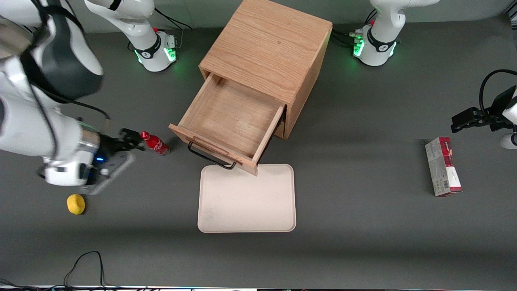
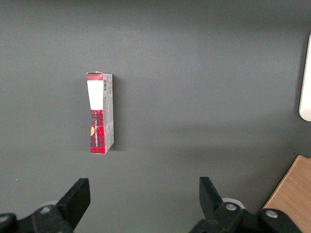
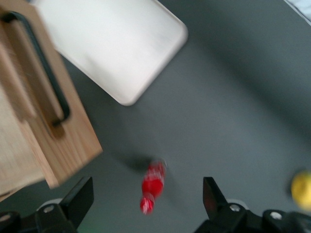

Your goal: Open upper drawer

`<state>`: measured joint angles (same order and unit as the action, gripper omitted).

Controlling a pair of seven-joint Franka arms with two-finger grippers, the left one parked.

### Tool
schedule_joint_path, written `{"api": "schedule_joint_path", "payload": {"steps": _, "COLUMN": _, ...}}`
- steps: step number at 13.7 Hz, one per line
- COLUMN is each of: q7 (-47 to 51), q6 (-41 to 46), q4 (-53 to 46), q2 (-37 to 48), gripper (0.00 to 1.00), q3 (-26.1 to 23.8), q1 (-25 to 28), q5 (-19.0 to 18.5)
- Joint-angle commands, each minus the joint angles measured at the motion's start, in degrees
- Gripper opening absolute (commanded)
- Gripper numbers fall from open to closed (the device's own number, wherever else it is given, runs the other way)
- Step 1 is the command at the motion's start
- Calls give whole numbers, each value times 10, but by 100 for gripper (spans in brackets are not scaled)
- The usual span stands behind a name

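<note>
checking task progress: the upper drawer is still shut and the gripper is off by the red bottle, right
Not quite: the front view shows the upper drawer pulled well out of the cabinet, its inside bare. The gripper is indeed by the red bottle, fingers open.

The shallow light-oak upper drawer (image 1: pixel 236 117) of the cube-shaped oak cabinet (image 1: pixel 268 48) stands pulled well out of the cabinet body — its whole wooden floor lies open to view from above, bare grain between thin side walls. The drawer juts toward the front camera at a slant, its front panel turned partly toward the working arm's end of the table. Along that panel runs a long black wire handle (image 1: pixel 210 157), seen in the right wrist view as a dark bar fixed to the pale wood (image 3: pixel 41 82). The panel's lower corner overhangs the nearer edge of a cream rectangular tray (image 1: pixel 246 210).

The right arm's gripper (image 1: pixel 131 143) hangs well apart from the drawer, toward the working arm's end, its fingers spread with nothing between them.
</note>
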<state>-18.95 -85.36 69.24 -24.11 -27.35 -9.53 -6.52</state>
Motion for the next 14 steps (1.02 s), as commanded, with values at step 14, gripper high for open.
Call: {"api": "schedule_joint_path", "payload": {"steps": 14, "q7": 271, "q6": -89, "q4": 384, "q2": 360, "gripper": 100, "q3": 164, "q1": 3, "q5": 80}}
